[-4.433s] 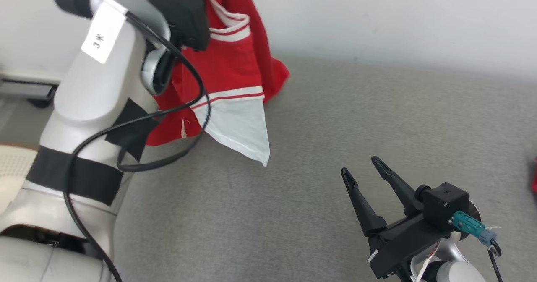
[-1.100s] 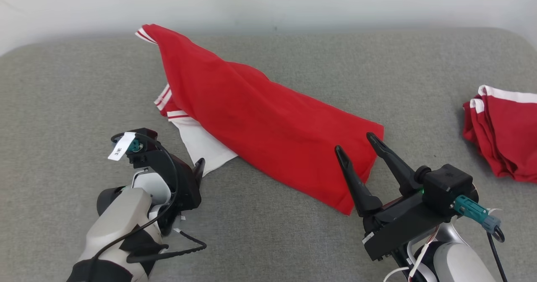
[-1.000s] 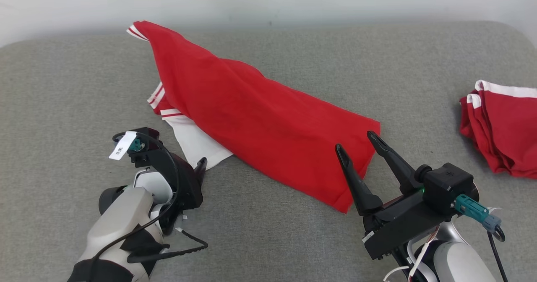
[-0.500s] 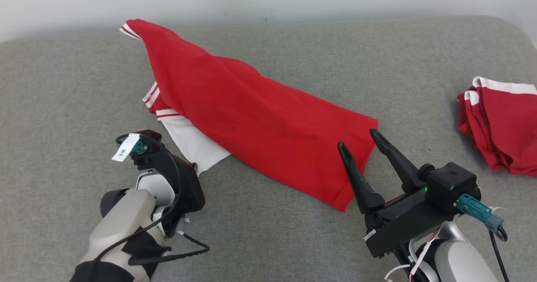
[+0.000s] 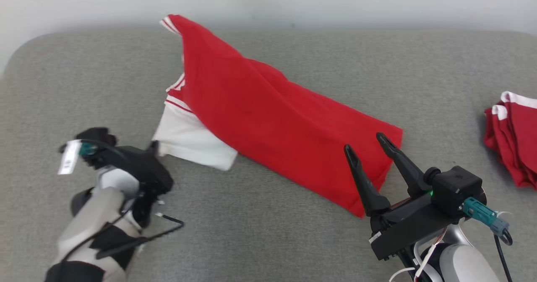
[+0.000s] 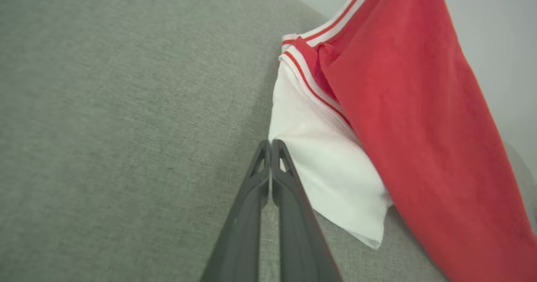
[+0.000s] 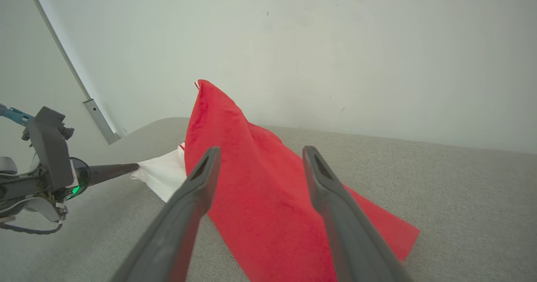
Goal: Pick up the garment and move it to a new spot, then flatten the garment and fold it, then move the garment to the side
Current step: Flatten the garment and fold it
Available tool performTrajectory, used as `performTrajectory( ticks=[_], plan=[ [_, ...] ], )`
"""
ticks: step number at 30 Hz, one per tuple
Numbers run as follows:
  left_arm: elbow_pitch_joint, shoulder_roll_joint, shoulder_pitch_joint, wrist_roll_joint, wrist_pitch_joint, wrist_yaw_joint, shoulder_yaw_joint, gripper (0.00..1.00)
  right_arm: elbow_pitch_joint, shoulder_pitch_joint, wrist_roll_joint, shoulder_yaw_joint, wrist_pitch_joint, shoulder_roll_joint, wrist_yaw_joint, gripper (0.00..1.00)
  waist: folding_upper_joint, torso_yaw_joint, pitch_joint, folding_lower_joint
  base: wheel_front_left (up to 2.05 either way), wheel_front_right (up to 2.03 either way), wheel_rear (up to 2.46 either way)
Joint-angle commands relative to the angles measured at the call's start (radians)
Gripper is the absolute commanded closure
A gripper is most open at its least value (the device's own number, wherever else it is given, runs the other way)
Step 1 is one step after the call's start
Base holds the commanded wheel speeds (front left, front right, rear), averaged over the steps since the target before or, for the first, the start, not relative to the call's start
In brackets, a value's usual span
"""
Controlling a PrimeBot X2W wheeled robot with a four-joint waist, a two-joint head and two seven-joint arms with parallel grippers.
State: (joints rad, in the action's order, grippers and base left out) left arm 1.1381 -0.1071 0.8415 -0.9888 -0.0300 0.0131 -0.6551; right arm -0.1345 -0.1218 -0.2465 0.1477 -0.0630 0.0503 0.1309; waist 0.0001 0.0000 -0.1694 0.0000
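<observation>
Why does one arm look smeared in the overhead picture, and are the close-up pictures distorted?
Head view: the left gripper and the white edge of the garment are motion-blurred, while the right gripper is crisp. Left wrist view: soft, even light, no glare. Right wrist view: the wide lens makes the fingers loom large and the wall trim lean.

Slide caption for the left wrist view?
Left end effector shut on the white corner of the red garment.

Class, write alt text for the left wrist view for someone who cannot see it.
The left gripper, dark fingers shut, pinches the corner of a white sleeve on a red garment with striped trim, over a grey fabric surface.
</observation>
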Motion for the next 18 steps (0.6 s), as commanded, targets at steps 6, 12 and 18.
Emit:
performTrajectory(
  ticks=[6,12,18],
  plan=[
    [-0.024,-0.063,-0.028,-0.032,-0.061,-0.020,0.041,1.00,-0.007,0.014,-0.001,-0.007,-0.004,0.001,0.000,0.00,-0.0001,0.040,0.015,0.0000,0.00,0.00,0.00],
    [-0.068,-0.112,-0.066,-0.056,-0.098,-0.049,0.076,1.00,-0.009,0.025,-0.002,-0.013,-0.006,0.001,0.000,0.00,-0.0001,0.067,0.027,0.0000,0.00,0.00,0.00],
    [-0.118,-0.151,-0.116,-0.067,-0.089,-0.099,0.089,1.00,-0.010,0.030,-0.008,-0.011,-0.007,0.001,0.000,0.00,-0.0001,0.083,0.030,0.0000,0.00,0.00,0.00]
  ],
)
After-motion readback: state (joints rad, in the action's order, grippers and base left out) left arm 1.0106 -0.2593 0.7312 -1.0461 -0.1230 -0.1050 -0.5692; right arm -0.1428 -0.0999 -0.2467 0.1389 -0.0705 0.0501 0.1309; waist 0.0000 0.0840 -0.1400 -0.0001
